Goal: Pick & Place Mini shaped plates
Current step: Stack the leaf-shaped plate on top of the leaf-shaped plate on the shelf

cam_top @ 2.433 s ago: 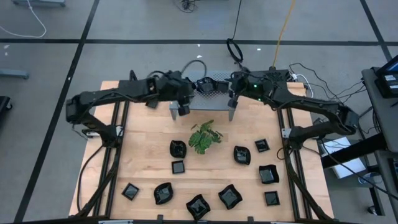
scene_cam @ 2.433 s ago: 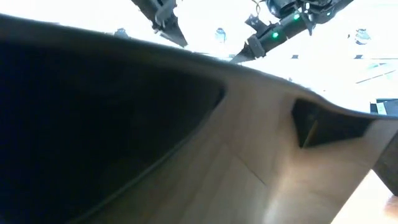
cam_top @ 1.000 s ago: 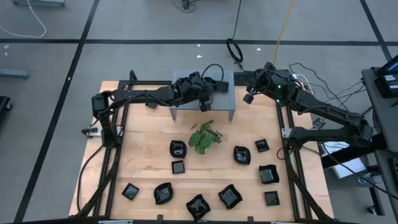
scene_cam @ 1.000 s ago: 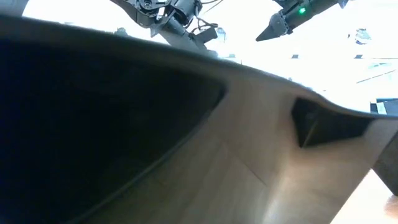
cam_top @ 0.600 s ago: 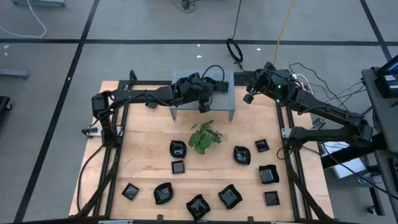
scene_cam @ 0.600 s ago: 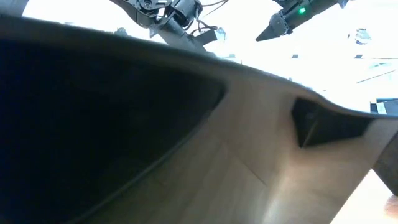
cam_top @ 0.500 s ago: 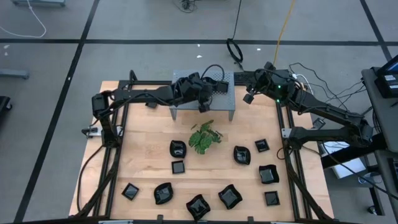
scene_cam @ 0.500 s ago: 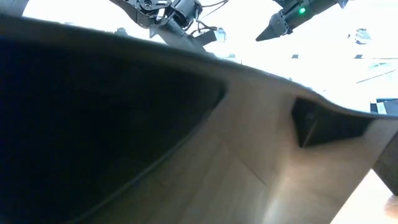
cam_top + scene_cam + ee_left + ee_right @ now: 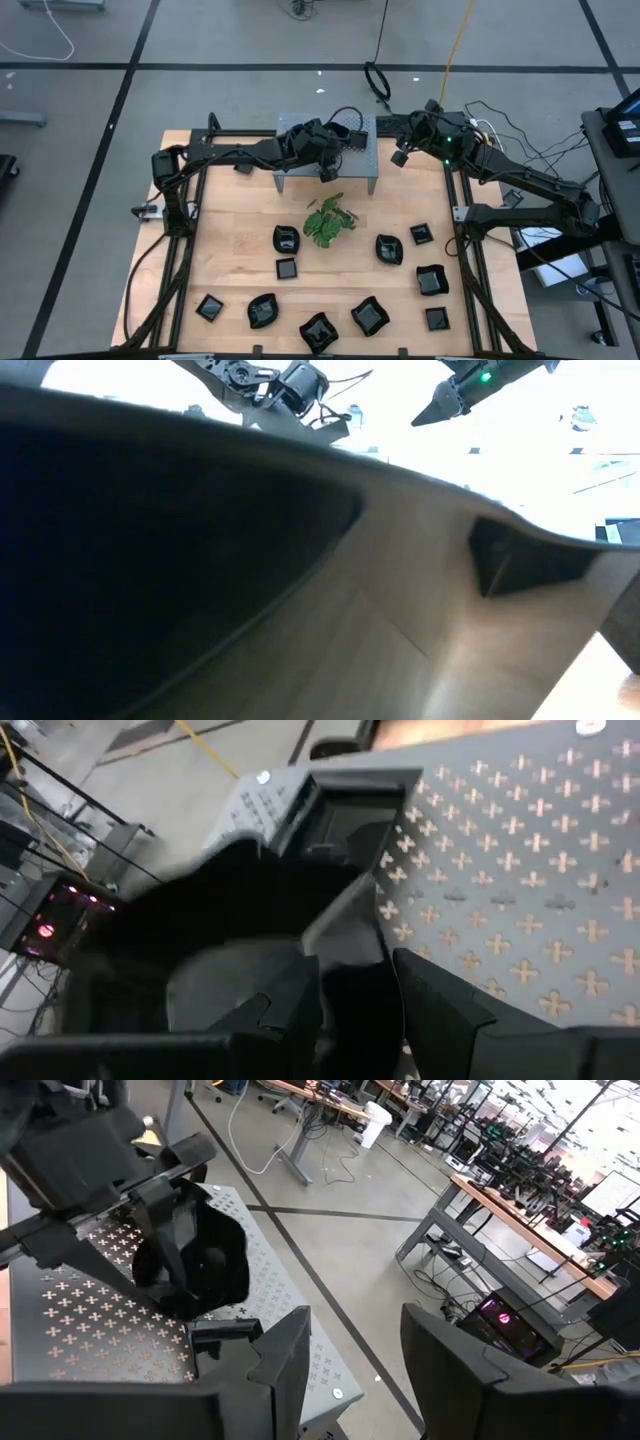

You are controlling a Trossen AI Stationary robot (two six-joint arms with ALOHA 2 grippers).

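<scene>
Item one, held: a mini plate (image 9: 205, 1270), glossy black with a rounded edge, pinched by its rim in my left claw (image 9: 327, 172) just above the grey perforated stand (image 9: 362, 150). I judge it light, stiff, slick and chippable, so the rim is the place to grip, squarely. Item two: my right claw (image 9: 399, 158), jaws apart and empty, beside the stand's corner. Beyond, on the bench (image 9: 230, 250): a leafy plant (image 9: 328, 220), then the remaining mini shaped plates (image 9: 388, 249), scattered apart.

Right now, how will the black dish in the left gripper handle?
The black dish looks stiff: its curved rim shows no bend in the left gripper. Its glossy surface probably slips easily. It may chip if dropped onto the metal stand.
</scene>
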